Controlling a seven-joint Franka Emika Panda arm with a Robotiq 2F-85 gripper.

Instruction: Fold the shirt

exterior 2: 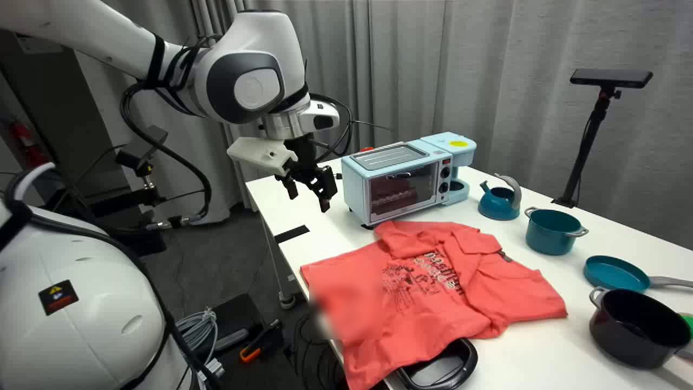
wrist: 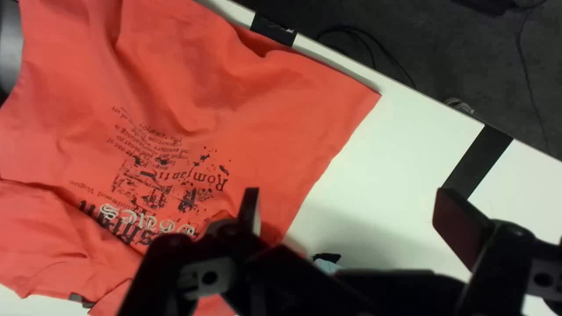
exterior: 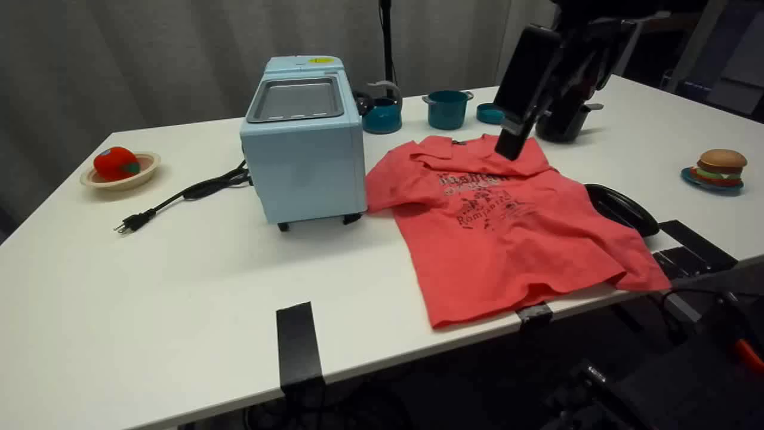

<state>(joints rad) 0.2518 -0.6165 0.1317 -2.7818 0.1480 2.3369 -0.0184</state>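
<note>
Arm (exterior 2: pixel 254 86) hangs over the table (exterior: pixel 179 298), gripper (wrist: pixel 354 213) pointing down, jaws way apart, holding nothing. Blue oven (exterior: pixel 304 170) sits right beside the shirt (exterior: pixel 495 251), which overlaps a black tray (exterior 2: pixel 438 371).

One table (exterior: pixel 179 310), one shirt (exterior: pixel 489 251), one oven (exterior 2: pixel 400 187), one kettle (exterior 2: pixel 498 206), two pots (exterior 2: pixel 550 238), one frying pan (exterior 2: pixel 616 275), one black tray (exterior 2: pixel 443 369), one bowl (exterior: pixel 122 184), one red toy (exterior: pixel 114 163), one small plate (exterior: pixel 711 185), one burger (exterior: pixel 721 165), one cord (exterior: pixel 210 187), one plug (exterior: pixel 138 221), one robot arm (exterior 2: pixel 254 70), one pincer (wrist: pixel 347 206).

In an exterior view | lower centre: coral-red short-sleeved shirt (exterior 2: pixel 427 306), matt cloth | bottom: black rounded dish (exterior 2: pixel 441 369), glossy | top: grey cloth curtain (exterior 2: pixel 525 81)
</note>
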